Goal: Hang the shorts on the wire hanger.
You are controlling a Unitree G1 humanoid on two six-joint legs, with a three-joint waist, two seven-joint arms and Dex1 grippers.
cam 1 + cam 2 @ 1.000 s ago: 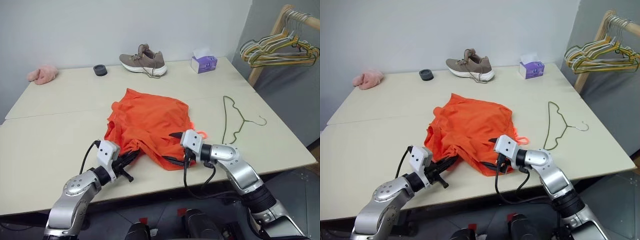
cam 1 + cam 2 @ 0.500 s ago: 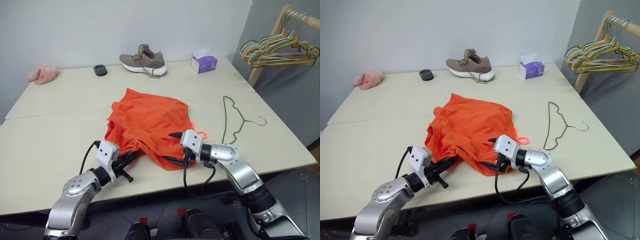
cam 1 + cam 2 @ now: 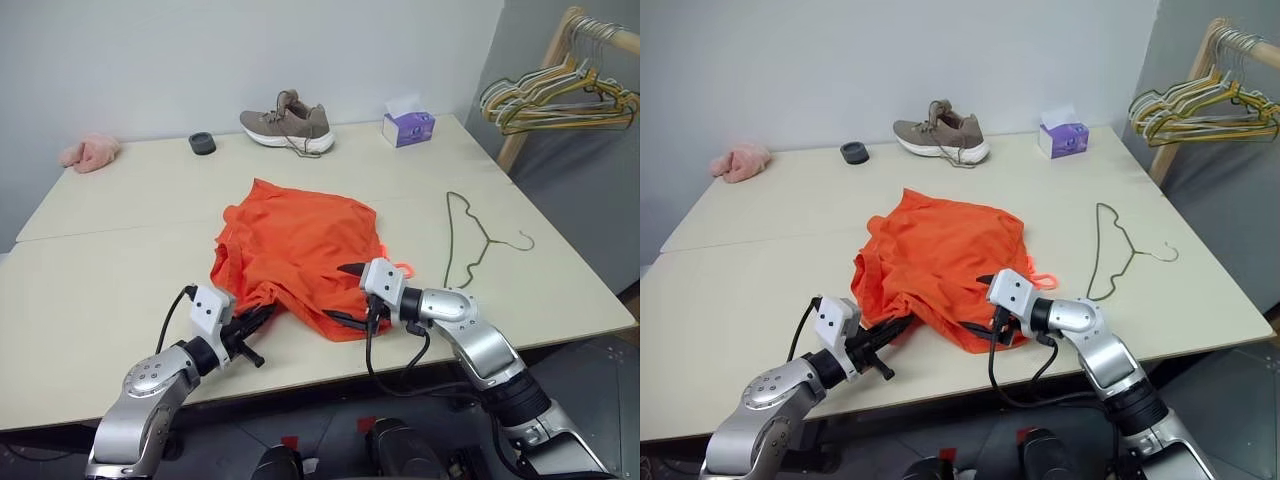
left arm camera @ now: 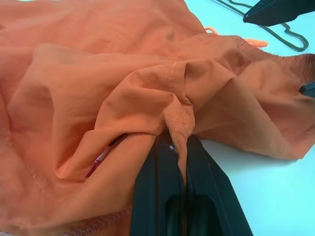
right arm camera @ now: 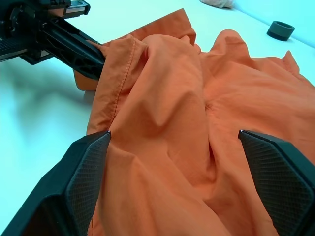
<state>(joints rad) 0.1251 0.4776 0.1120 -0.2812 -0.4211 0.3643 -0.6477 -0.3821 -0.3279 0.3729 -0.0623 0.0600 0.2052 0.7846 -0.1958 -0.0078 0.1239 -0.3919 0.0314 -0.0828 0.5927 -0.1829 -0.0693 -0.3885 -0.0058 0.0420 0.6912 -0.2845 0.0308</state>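
From the head we see thin, crumpled orange shorts (image 3: 295,250) on the table (image 3: 100,270), the bare wire hanger (image 3: 470,240) well apart. In the left wrist view our left gripper (image 4: 181,147) pinches a fabric fold. In the right wrist view our right gripper (image 5: 174,162) straddles the shorts, jaws wide.

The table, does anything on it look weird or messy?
A bit. The shorts lie crumpled in a heap, one edge pinched in the shut left gripper. A single shoe sits on the table with no partner, which seems odd. The wire hanger lies flat, unused.
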